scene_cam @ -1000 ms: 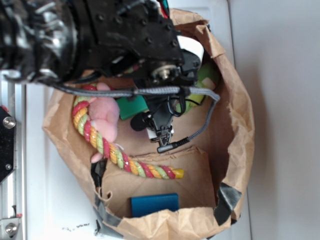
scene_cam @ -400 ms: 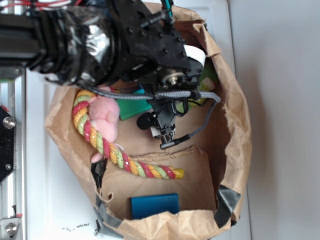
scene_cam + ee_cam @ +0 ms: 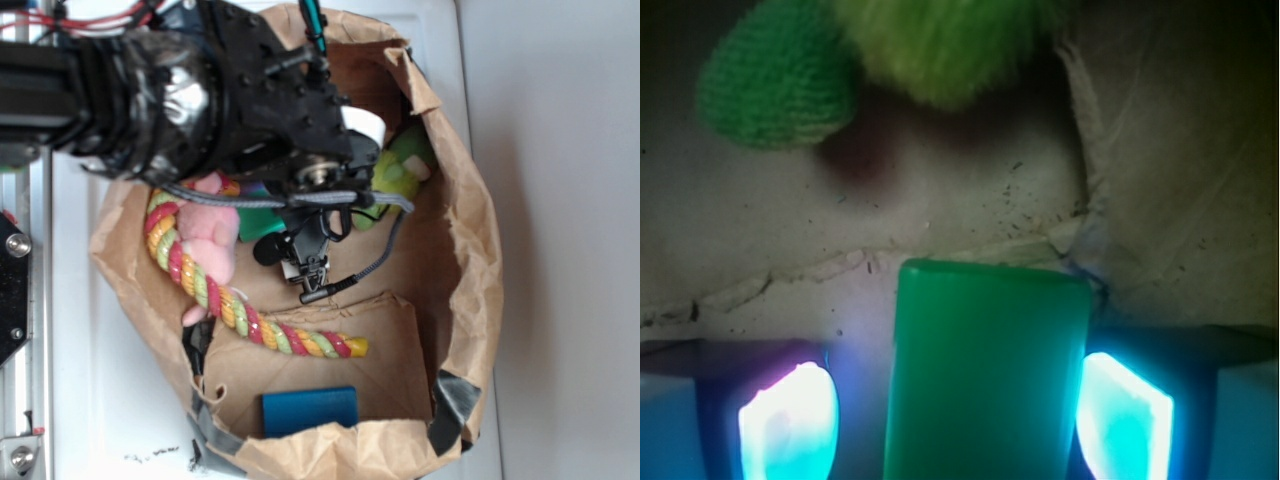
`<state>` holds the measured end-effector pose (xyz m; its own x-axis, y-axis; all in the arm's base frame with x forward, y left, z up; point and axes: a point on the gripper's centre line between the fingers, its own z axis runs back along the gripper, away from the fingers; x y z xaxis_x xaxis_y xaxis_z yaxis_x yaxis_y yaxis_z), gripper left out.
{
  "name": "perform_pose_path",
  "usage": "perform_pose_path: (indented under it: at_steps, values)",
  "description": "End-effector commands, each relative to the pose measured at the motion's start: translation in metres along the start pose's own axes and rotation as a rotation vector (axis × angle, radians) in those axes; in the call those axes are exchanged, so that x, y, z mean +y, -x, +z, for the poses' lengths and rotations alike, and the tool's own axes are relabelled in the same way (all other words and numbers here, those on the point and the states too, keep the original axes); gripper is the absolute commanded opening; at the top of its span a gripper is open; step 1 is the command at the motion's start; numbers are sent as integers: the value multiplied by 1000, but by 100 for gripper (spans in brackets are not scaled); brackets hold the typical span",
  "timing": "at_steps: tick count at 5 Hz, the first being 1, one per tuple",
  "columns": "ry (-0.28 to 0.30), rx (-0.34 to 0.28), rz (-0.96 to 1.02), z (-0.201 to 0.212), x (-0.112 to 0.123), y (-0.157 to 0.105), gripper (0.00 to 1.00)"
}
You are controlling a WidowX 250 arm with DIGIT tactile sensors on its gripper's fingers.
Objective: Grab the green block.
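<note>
Two lit fingers [image 3: 788,418] of the gripper [image 3: 958,420] stand on both sides of the green block [image 3: 985,370] in the wrist view, and the jaws are open: a dark gap shows on the left side, and on the right the pad seems very near or just touching, I cannot tell which. So the gripper holds nothing firmly yet, as I judge it. The green block lies on the paper floor of the brown paper bag [image 3: 470,250], under the wrist, near the fuzzy lime-green plush toy [image 3: 940,45] at the far end. Its faces look smooth and plain, with rounded corners, so I think it is stiff, light and a little slippery; it should not bend or break under pressure. The best hold is probably across the two long side faces, where the fingers stand now, low enough that the pads meet flat surface. Much is hidden: in the exterior view the arm covers nearly all of the block, only a green strip shows beside the pink plush toy [image 3: 212,240] and the coloured rope [image 3: 235,310]. The near end of the block is cut off in the wrist view, so its full length is unknown. The dark blue block [image 3: 310,410] lies well apart.
</note>
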<state>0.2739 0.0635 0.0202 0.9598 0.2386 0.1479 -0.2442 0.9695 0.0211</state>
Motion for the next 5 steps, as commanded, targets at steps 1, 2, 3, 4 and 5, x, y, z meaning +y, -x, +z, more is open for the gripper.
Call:
perform_pose_path:
  at_steps: [1,2,3,4,5]
  values:
    - [0,-25,-10,1,-37,78,0]
    - [2,-25,-9,-1,-43,93,0]
    - [8,-30,-18,-1,-50,108,0]
    - [16,-28,-16,-2,-53,119,0]
    - [12,-28,-4,-2,-55,126,0]
